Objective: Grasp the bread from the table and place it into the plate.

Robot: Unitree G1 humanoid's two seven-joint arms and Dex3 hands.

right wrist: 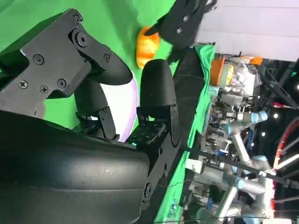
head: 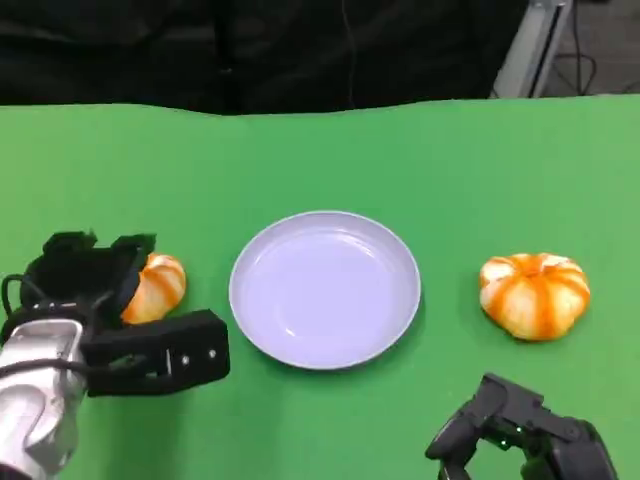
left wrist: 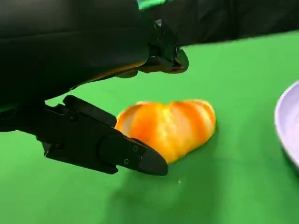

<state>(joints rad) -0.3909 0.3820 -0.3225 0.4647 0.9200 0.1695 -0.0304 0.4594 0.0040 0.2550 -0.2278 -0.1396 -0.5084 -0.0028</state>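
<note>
Two orange-and-white striped breads lie on the green table. The left bread (head: 160, 285) (left wrist: 170, 126) sits left of the white plate (head: 300, 345) (left wrist: 290, 122). My left hand (head: 95, 300) is at this bread, with fingers (left wrist: 161, 53) above it and the thumb (left wrist: 105, 147) low along its near side; the fingers are apart and the bread rests on the cloth. The hand hides part of the bread in the head view. The right bread (head: 535, 293) lies right of the plate. My right hand (head: 520, 435) hangs low at the front right, holding nothing.
The table's far edge (head: 320, 105) meets a dark backdrop. In the right wrist view the left bread (right wrist: 147, 44) and the left hand (right wrist: 182, 21) show beyond my right hand's fingers (right wrist: 156, 88), with lab equipment off the table.
</note>
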